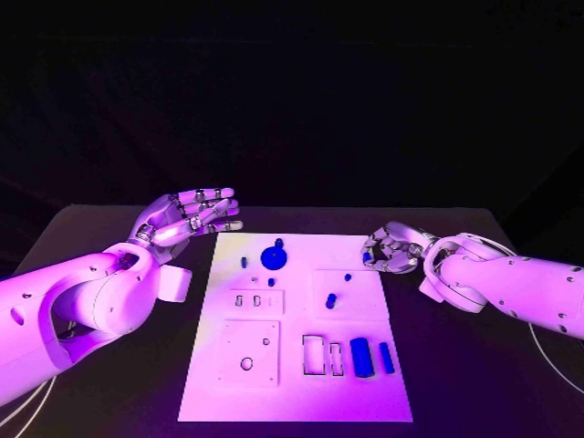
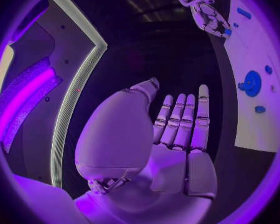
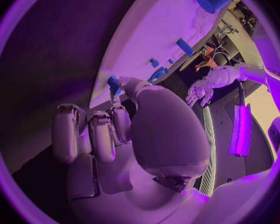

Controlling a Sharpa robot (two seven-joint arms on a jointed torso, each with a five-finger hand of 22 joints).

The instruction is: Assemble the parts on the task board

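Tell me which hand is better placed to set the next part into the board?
The right hand, probably: it already pinches a small blue part at the task board edge. The left hand hovers open beside it.

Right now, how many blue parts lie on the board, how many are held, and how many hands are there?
Blue parts on the board: 7
Held part, in the right hand: 1
Hands, with the left hand: 2
Total: 10

One white board (image 1: 297, 365) on the desk (image 1: 108, 228), two hands, left (image 1: 191, 214) and right (image 1: 395, 248), and about eight blue parts (image 1: 359, 356), one held by the right hand.
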